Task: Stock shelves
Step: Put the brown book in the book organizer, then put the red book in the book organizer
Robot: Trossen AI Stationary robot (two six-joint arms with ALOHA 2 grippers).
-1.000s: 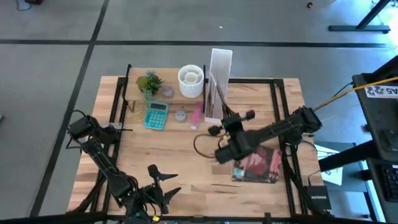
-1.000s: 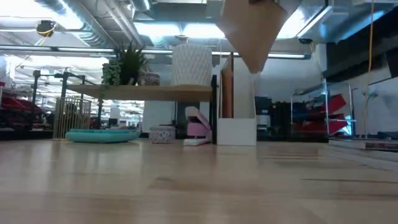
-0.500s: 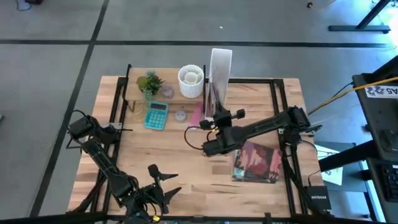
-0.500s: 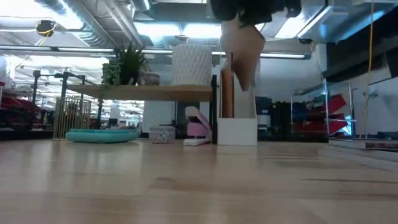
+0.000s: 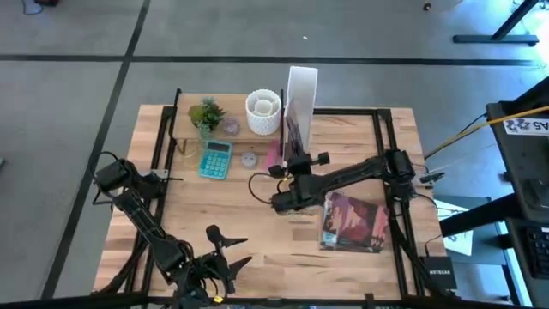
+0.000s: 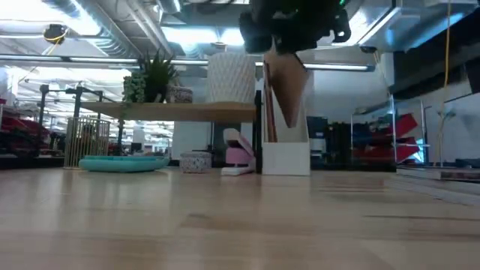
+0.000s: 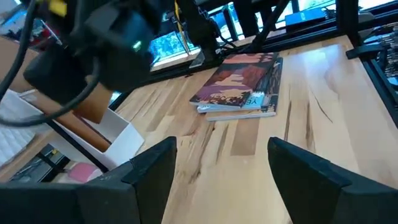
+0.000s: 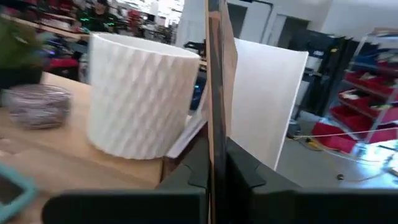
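Holding a thin brown folder edge-on, the right gripper hangs over the white file box at the table's far edge.
Its fingers are clamped on the folder, just beside the shelves, which carry a white ribbed pot and a plant. The left gripper waits by the near edge, fingers spread apart. A few stacked books lie toward the table's right edge.

A black box at the table's right front corner reads "NETGEAR". A white tag on the equipment at the right edge shows, upside down, "AS".
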